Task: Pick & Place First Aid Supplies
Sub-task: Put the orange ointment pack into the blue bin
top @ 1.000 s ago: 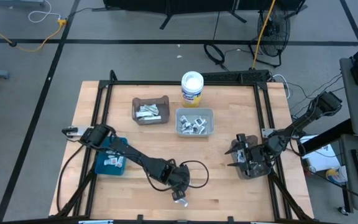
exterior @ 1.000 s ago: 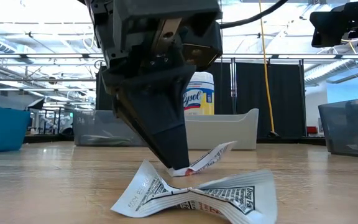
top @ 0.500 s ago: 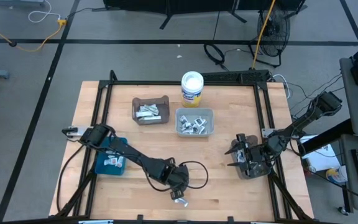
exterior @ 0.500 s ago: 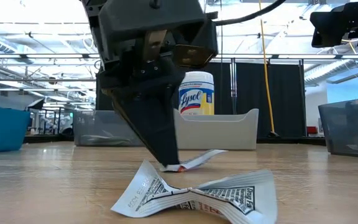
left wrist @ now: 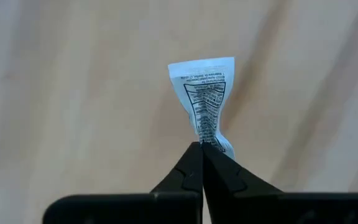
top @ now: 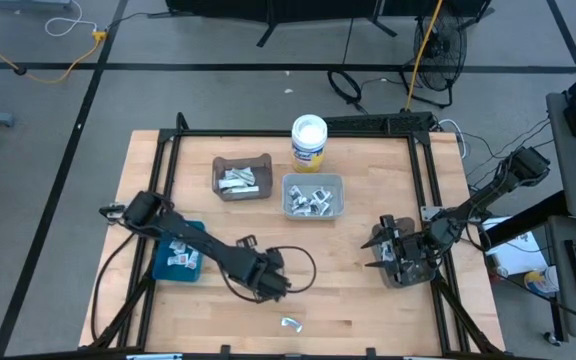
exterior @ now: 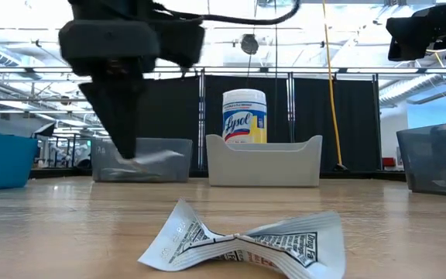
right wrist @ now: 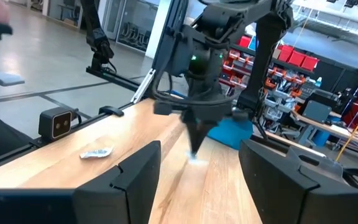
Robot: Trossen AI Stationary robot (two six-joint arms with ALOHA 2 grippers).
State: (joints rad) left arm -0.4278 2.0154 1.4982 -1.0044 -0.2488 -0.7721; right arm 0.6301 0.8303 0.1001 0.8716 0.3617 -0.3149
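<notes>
Left end effector (top: 265, 284) is over open wood in the front-middle of the worktop (top: 368, 310), fingers (left wrist: 194, 168) pinched shut on one white packet (left wrist: 205, 102) by its end; in the low view the packet hangs clear of the surface. Bare wood all round it, nothing close on any side. The nearest thing is a second loose packet (top: 289, 323) lying crumpled near the front edge, apart from the left end effector.

Right end effector (top: 380, 252) waits at the right side beside the dark bin (top: 415, 275), jaws half open, holding nothing.

Worktop: light wood planks inside a black frame (top: 298, 133). The room around has a grey floor with cables, and black curtains show behind in the low view.

Bins: four.
- Blue bin (top: 160, 266) at the left, a few packets inside.
- Brown bin (top: 243, 161) at the back, packets inside.
- Pale bin (top: 313, 180) beside it, packets inside.
- Dark bin at the right; contents cannot be made out.

One white tub (top: 309, 140) with a blue-yellow label stands behind the pale bin.
</notes>
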